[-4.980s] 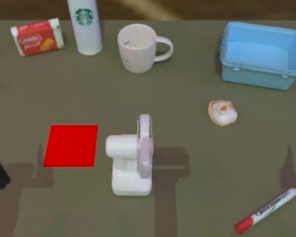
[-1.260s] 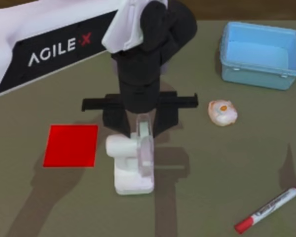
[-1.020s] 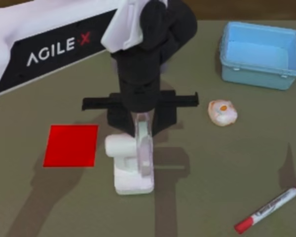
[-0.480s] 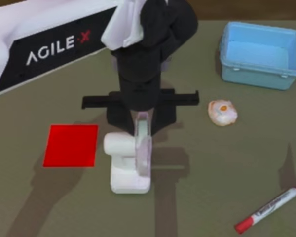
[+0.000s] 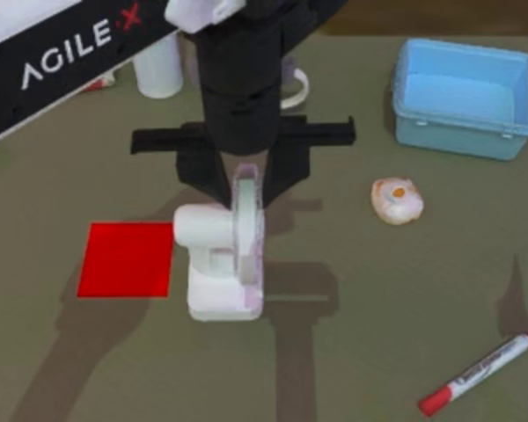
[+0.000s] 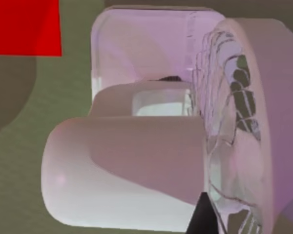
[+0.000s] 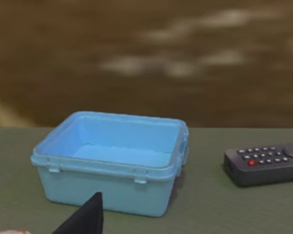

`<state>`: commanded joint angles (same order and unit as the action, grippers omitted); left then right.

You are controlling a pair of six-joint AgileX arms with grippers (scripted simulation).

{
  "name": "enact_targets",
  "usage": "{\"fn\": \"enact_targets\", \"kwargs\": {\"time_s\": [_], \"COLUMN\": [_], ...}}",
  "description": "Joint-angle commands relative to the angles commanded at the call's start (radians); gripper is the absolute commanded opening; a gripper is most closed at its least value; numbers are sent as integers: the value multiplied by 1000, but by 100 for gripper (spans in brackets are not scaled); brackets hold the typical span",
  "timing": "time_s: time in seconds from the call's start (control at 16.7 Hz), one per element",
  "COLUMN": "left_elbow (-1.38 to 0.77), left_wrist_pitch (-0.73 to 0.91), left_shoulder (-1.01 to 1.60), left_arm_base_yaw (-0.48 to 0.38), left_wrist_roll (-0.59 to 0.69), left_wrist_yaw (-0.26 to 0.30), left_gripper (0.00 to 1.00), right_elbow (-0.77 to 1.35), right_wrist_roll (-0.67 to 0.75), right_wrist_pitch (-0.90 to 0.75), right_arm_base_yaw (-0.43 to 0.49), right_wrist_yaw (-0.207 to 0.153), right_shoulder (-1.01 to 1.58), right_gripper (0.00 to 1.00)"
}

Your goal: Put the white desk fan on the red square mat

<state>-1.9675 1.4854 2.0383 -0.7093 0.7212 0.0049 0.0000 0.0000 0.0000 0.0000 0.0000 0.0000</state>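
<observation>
The white desk fan (image 5: 220, 264) hangs upright just off the table, its motor housing level with the right edge of the red square mat (image 5: 127, 258). My left gripper (image 5: 246, 189) is shut on the top rim of the fan's round grilled head. In the left wrist view the fan (image 6: 136, 161) fills the picture, one black fingertip (image 6: 200, 219) presses the grille, and a corner of the mat (image 6: 24, 27) shows beyond. My right gripper stays parked off the top view, open, with one black fingertip (image 7: 90, 217) showing.
A light blue open box (image 5: 466, 97) stands at the back right, with a black remote (image 7: 266, 163) beside it. A pale round bun (image 5: 396, 200) lies right of the fan, a red marker (image 5: 475, 375) at the front right. A white tumbler (image 5: 158, 66) and a mug handle (image 5: 295, 88) show behind my left arm.
My left gripper came down over the fan, shut on its head, and has lifted it. In the last half second the fan rose and shifted slightly left toward the mat.
</observation>
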Motion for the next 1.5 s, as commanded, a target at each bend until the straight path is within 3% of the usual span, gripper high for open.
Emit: {"fn": "enact_targets", "kwargs": {"time_s": [0.36,0.6,0.84,1.5], "left_elbow": [7,30,60,209], "left_wrist_pitch": [1,8,6,-51], "left_shoulder": [-1,-1,-18,-137], "left_arm_base_yaw": [0,34,94,306], "left_wrist_roll": [-31,-213,-539,-1648], "left_wrist_yaw": [0,0,1,3], "left_gripper": [0,0,0,0], "right_elbow": [0,0,0,0], "right_wrist_roll": [0,0,0,0], "right_wrist_pitch": [0,0,0,0], "right_arm_base_yaw": [0,0,0,0], "right_wrist_yaw": [0,0,0,0], "right_shoulder": [0,0,0,0], "right_gripper": [100,100,100,100]}}
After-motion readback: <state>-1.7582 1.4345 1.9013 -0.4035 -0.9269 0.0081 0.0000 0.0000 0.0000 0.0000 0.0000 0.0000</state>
